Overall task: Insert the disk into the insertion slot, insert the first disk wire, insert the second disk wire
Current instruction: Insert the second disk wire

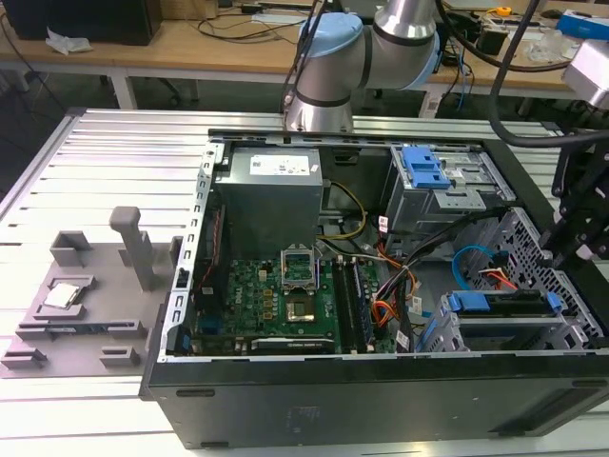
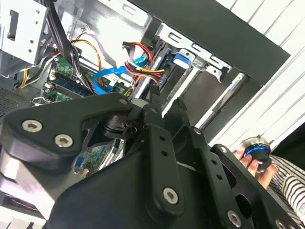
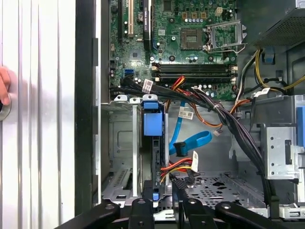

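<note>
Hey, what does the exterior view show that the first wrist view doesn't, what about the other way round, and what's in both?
The exterior view adds the arm's blue-capped joints and the grey fixture on the exterior view's left. The first wrist view adds a person's hand beside the case. Shared: the motherboard, the blue cable, and the disk sitting in the insertion slot.

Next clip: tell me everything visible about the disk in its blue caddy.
The disk sits in the insertion slot, a bay of light-grey sheet metal, seen edge-on in the first wrist view: a thin dark slab framed in bright blue plastic, with a blue tab at one end. A blue flat cable and a red-yellow-black wire bundle hang beside it, apart from it; neither looks plugged in.
</note>
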You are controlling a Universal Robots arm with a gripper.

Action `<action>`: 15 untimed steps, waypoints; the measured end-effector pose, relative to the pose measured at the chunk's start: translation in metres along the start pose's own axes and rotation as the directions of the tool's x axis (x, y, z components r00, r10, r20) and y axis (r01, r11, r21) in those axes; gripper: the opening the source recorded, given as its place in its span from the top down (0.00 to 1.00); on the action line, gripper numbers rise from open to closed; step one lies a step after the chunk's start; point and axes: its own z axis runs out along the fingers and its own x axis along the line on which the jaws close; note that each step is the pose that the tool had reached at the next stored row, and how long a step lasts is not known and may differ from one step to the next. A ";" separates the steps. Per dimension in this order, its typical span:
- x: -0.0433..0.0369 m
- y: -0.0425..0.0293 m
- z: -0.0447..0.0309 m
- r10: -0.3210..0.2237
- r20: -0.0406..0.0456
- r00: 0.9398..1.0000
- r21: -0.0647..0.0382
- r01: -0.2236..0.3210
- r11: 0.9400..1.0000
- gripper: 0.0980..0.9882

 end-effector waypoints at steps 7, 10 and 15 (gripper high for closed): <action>-0.0160 0.0294 0.0155 -0.012 0.003 1.000 0.000 0.012 1.000 0.77; -0.0164 0.0354 0.0212 -0.019 0.003 1.000 0.000 0.019 1.000 0.77; -0.0165 0.0356 0.0272 -0.146 -0.012 0.989 0.000 0.146 0.989 0.77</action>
